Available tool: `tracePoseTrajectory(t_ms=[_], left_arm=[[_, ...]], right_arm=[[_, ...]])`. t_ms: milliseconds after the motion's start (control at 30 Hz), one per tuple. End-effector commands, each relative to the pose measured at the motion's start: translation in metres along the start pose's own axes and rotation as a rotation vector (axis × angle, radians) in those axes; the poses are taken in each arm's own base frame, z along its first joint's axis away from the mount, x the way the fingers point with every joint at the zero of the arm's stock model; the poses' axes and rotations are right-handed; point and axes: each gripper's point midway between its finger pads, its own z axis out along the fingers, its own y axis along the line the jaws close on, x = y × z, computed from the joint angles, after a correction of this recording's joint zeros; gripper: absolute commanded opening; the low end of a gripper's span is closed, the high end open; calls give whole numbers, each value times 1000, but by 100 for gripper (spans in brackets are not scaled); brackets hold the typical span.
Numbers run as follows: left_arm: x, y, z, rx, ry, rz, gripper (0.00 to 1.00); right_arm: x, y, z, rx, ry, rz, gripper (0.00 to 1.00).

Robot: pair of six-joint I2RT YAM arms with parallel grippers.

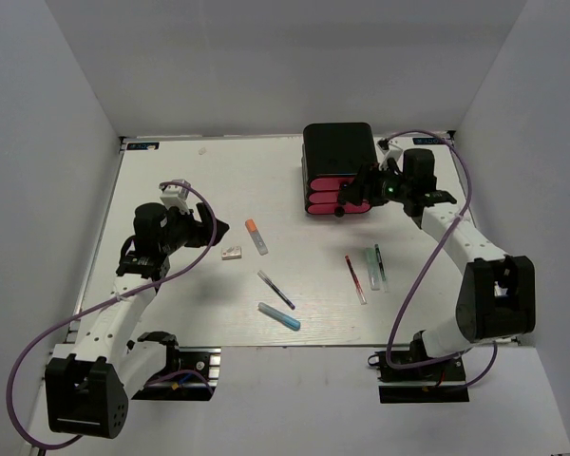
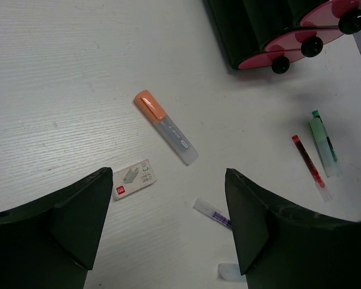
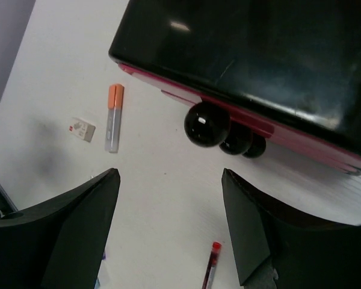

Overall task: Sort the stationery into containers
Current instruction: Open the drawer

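The black cabinet (image 1: 337, 147) with three pink drawers (image 1: 334, 197) stands at the back right, drawers shut. On the table lie an orange-capped white marker (image 1: 256, 237), a small whitish block (image 1: 232, 253), a dark blue pen (image 1: 276, 289), a light blue marker (image 1: 279, 316), a red pen (image 1: 355, 278) and a pale green marker (image 1: 371, 268). My left gripper (image 1: 207, 231) is open and empty, above the table left of the block (image 2: 134, 179) and the orange-capped marker (image 2: 166, 127). My right gripper (image 1: 356, 190) is open and empty, just in front of the drawers' black knobs (image 3: 207, 124).
A slim dark pen (image 1: 380, 267) lies right beside the pale green marker. White walls close in the table on the left, back and right. The right arm's cable (image 1: 408, 285) loops over the table's right side.
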Motion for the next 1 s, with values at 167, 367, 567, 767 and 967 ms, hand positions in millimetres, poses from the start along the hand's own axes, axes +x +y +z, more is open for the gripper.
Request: tracePoseTrajectory(t_ms=[167,367,567,767,967], left_arm=[[-17,-7,-2,18,-33,16,85],[-15,-5,0,16,-25,12,86],[-15,-5,0,16,-25,12,86],[-15,-5,0,16,-25,12,86],[-15,-12,1,61,-32,31,86]], right_arm=[[-27,4,20,26,-43,80,75],[-29,-5,28,98,-66,132,70],[-40,-7,33,146,-120,165,66],[-33,-10,38,155,-126,210,54],[-28,-14,42,152,-133,243,36]])
